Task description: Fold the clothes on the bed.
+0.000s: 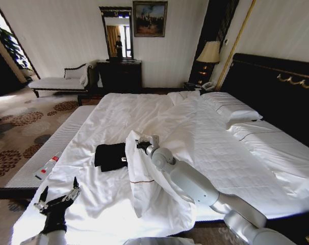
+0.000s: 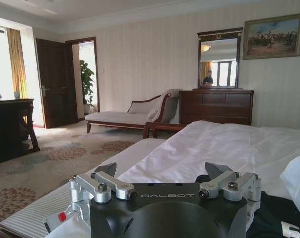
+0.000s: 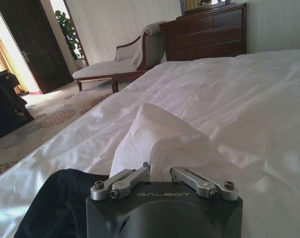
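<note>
A big bed [image 1: 144,109] with white sheets, and on it a black T-shirt [image 1: 109,155], lying flat on the near left part, a bit in from the left edge. Just beside the shirt's right side, a white duvet [image 1: 144,189], pushed up into a tall soft fold and spilling down over the near edge of the bed. Right claw [image 1: 143,145] at the top of that fold, reached out over the bed on a long bent arm, pinched narrow with duvet cloth bunched right at the tips (tips themselves tucked into the cloth in the right wrist view), the black shirt close by below it on one side. Left claw [image 1: 57,196] low at the near left corner of the bed, spread wide, holding nothing, well apart from the shirt. Lots of flat open sheet past the shirt, all the way up toward the far end. White pillows [image 1: 231,108] lined up on the right side by the tall dark headboard [image 1: 277,92]. Along the bed's left edge, a narrow white bench [image 1: 52,143], and on it a small white thing with a red bit [image 1: 47,167]. Past the bench, open carpet with round brown patterns [image 1: 17,132]. Far off by the wall, a white chaise [image 1: 57,81], a dark dresser [image 1: 120,75] and a lit lamp [image 1: 210,52].
</note>
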